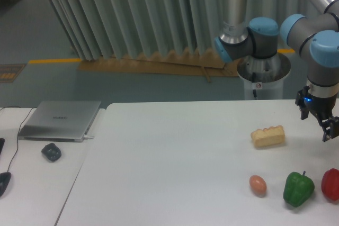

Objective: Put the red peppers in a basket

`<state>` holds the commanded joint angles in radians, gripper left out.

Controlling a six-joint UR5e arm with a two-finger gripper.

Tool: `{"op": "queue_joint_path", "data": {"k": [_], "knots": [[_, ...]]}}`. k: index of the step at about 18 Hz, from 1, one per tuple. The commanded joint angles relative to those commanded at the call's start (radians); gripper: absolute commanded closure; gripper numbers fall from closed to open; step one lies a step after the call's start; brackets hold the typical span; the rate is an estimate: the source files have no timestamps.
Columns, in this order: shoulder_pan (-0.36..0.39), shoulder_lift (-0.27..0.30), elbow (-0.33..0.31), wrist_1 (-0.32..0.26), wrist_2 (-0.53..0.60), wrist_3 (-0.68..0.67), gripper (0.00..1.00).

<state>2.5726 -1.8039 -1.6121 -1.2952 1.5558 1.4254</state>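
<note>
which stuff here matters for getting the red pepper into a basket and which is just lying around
For the job: red pepper, pincer. No basket is in view.

Lying about: green pepper, egg, yellow block, laptop, dark lump.

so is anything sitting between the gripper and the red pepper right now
Nothing visible does. The gripper hangs above the table near the right edge, and the red pepper lies below it with only bare table between them. The green pepper sits to the red one's left, off that line. No basket is in view.
</note>
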Motion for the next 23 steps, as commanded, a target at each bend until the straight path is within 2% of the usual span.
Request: {"op": "queue_joint_path", "data": {"k": [16,23], "knots": [[0.005,0.001,0.006,0.002,0.003,-0.074,0.0],[0.005,0.001,0.011,0.007,0.003,-0.06,0.0]]}}
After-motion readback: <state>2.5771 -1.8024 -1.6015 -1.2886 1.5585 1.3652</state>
